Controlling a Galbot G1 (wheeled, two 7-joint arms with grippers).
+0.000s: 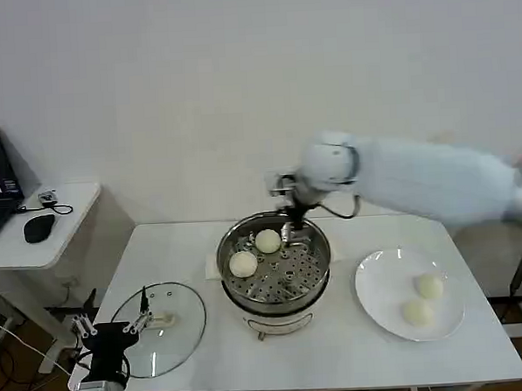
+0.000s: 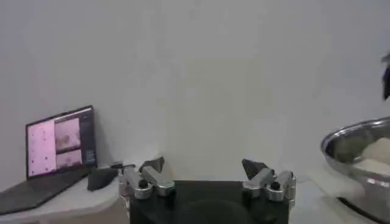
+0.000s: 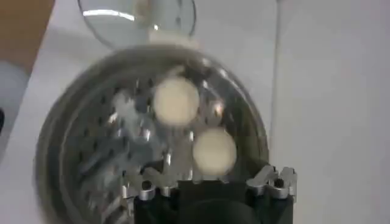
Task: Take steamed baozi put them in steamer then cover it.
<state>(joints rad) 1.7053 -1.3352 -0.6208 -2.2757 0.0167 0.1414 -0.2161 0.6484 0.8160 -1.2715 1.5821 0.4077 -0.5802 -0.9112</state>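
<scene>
While the right gripper hangs over the far rim of the steamer, jaws apart and holding nothing, two baozi sit on the perforated tray, both well below the gripper's fingertips; two more wait on the white plate on the bench, well apart from the pot; left gripper parked near the bench's near-left edge, jaws spread, empty; glass lid lies flat beside it. Risks, as I judge them: returning fingers could nudge the nearest bun; a hard pinch would dent the soft buns; the lid could seat crooked.
</scene>
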